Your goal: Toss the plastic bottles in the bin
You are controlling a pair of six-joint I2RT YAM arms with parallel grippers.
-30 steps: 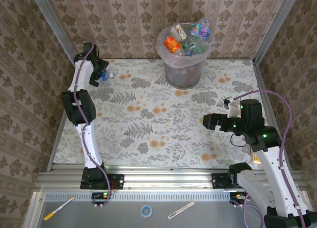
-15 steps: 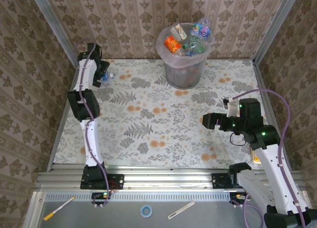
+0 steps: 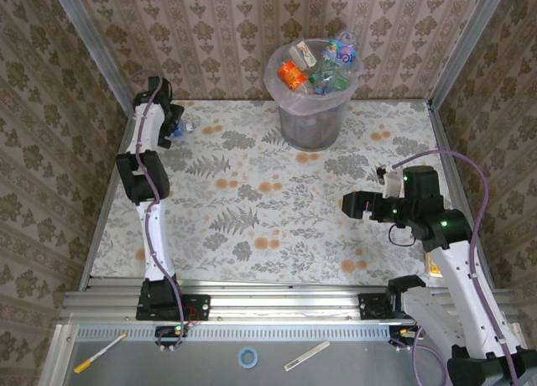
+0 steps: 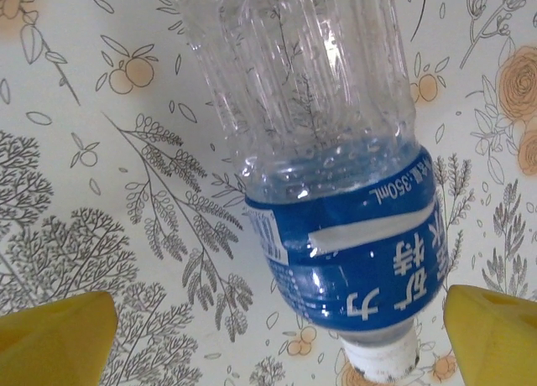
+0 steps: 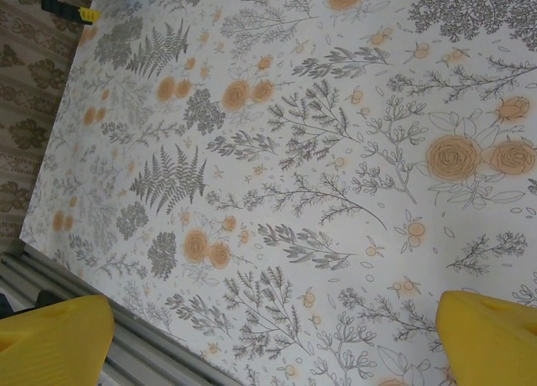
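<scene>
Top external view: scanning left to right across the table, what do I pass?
Left gripper, open over the blue-labelled bottle → bin → right gripper, open.

We're looking down from high above the near edge over the whole counter (image 3: pixel 252 201); left wrist sits close above a blue-labelled bottle (image 4: pixel 336 235), right wrist angles across that same floral surface

Clear bottle (image 4: pixel 310 109) with blue label (image 4: pixel 352 260) on floral-patterned table (image 4: pixel 101 193).
</scene>
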